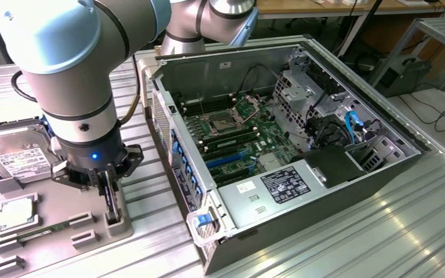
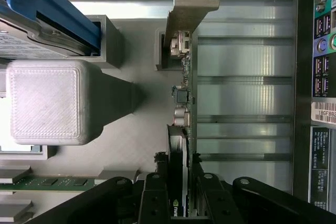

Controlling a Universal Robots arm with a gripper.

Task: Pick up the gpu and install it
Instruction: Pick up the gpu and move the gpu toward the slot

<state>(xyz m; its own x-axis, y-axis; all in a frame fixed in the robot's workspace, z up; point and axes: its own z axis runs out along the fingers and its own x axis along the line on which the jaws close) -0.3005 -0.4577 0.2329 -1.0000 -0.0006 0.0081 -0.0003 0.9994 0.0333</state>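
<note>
The gpu (image 1: 112, 204) stands on edge in a slot of the grey printed fixture (image 1: 118, 226), at the exterior view's left of the open computer case (image 1: 284, 145). My gripper (image 1: 109, 194) reaches straight down over it. In the wrist view the gpu (image 2: 187, 77) runs away from the gripper as a thin dark card, with its pale metal bracket (image 2: 181, 9) at the far end. The gripper (image 2: 178, 158) has one black finger (image 2: 159, 162) pressed against each face of the card's near end, so it is shut on the card. The card still sits in the fixture.
A silver hard drive (image 1: 18, 156) and a small square chip (image 1: 18, 211) lie in the fixture beside the gripper, and a memory stick (image 1: 33, 234) lies lower down. Inside the case the motherboard shows blue expansion slots (image 1: 222, 162). The case's rear port panel (image 2: 321, 51) is close to the gpu.
</note>
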